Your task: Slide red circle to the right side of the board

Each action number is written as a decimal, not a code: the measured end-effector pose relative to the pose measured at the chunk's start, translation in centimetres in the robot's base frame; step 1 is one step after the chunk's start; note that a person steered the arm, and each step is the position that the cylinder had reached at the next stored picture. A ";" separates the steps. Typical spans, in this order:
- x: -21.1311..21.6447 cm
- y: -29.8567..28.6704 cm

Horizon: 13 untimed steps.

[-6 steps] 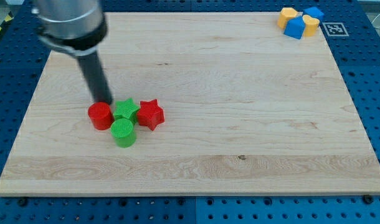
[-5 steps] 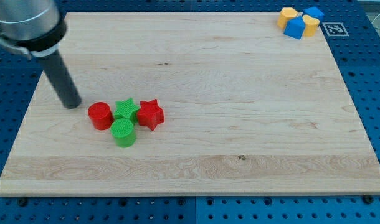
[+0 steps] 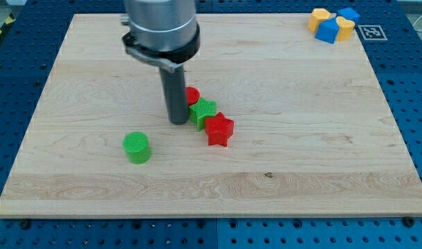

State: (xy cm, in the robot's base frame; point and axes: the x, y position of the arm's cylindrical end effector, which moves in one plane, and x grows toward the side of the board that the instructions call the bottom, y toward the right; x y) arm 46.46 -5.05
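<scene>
The small red plastic circle block (image 3: 192, 95) sits left of the board's middle, in the upper half, and its left part is hidden behind the arm's straight dark rod; a good share of its top and right side shows, so its full outline and any facing cannot be made out, and as a round piece it shows no long axis. The rod's tip (image 3: 178, 122) rests on the board just at the view's lower left of that red circle, and whether the two touch cannot be told. The arm carries no pincer, so there is no grasp to report. Just to the view's right of the tip lies the green star-shaped block (image 3: 204, 112), touching the red circle's lower right, and the red star-shaped block (image 3: 219, 129) touches the green star in turn, forming a short diagonal chain. The green round cylinder block (image 3: 136, 147) stands alone, well apart toward the lower left. At the top right corner of the pale wooden desk board (image 3: 301, 138), two yellow blocks (image 3: 320, 17) and two blue blocks (image 3: 328, 30) crowd together, their shapes hard to read.
</scene>
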 end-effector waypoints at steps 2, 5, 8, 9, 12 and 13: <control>-5.5 1.1; -12.8 3.7; -10.5 15.3; -8.3 18.0; -5.3 19.8; -6.4 21.9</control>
State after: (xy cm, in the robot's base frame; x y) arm 40.07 16.82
